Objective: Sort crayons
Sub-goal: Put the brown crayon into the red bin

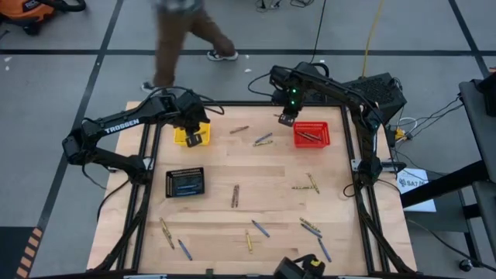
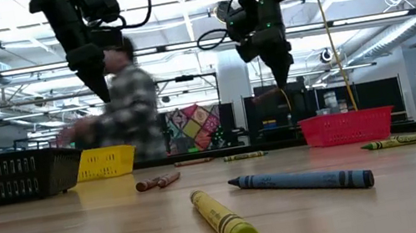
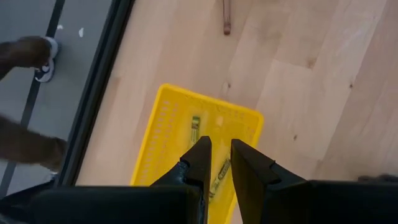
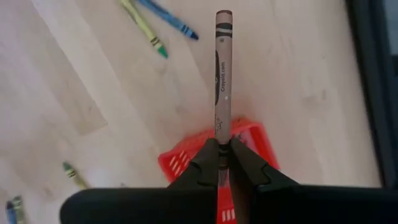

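Crayons lie scattered over the table [image 1: 279, 167]; the right wrist view shows the brown crayon [image 4: 222, 74] clamped in the right gripper [image 4: 224, 163] above the red basket [image 1: 311, 134]. Left gripper [image 3: 216, 163] hangs slightly parted over the yellow basket [image 3: 165, 134] (two yellow crayons [image 3: 194, 130] inside). Three baskets; black basket [image 1: 184, 183] sits left.

The right gripper [image 4: 224, 163] pinches a brown crayon [image 4: 222, 74] with a black label, above the red mesh basket [image 4: 180, 163]. Beyond its tip lie a yellow-green crayon [image 4: 144, 28] and a blue crayon [image 4: 168, 17]. Below the left gripper [image 3: 219, 163] sits the yellow mesh basket [image 3: 163, 130].
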